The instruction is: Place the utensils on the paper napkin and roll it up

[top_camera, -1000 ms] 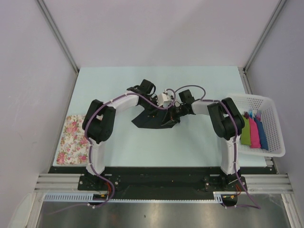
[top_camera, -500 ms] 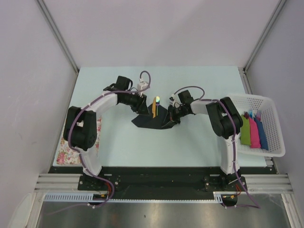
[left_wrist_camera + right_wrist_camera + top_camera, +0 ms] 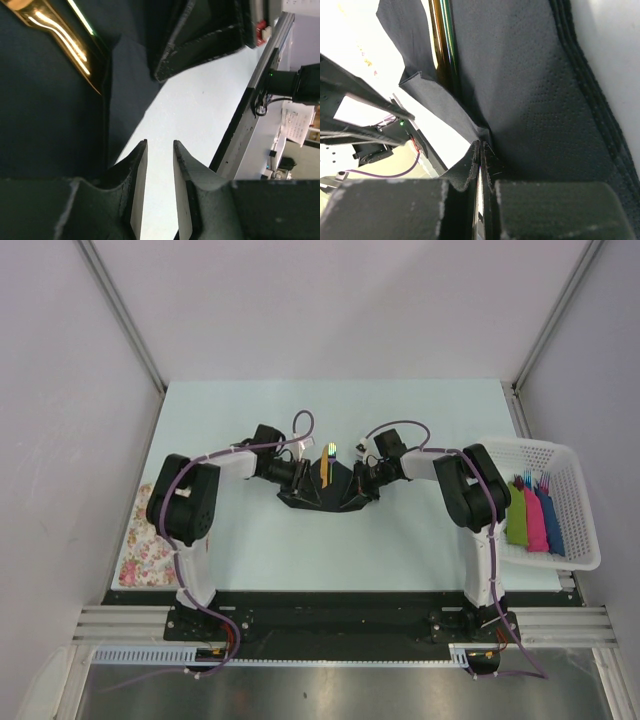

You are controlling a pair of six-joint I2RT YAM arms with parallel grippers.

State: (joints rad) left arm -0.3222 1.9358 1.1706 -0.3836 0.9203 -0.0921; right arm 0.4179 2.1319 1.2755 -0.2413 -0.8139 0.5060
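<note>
The black paper napkin lies at the table's middle, its right part lifted in a fold. The yellow-orange and green utensils lie on it, pointing away from me. My left gripper is low at the napkin's left edge. In the left wrist view it is open and empty over bare table, with the napkin and utensils beside it. My right gripper is at the napkin's right side. In the right wrist view it is shut on a fold of the napkin, near the utensils.
A white basket at the right edge holds green, pink and blue bundles with fork tips. A floral cloth lies at the left front, partly under the left arm.
My left arm swung off the napkin to the left, uncovering the utensils, then came back low to the napkin's left edge. The right gripper has stayed on the napkin.
</note>
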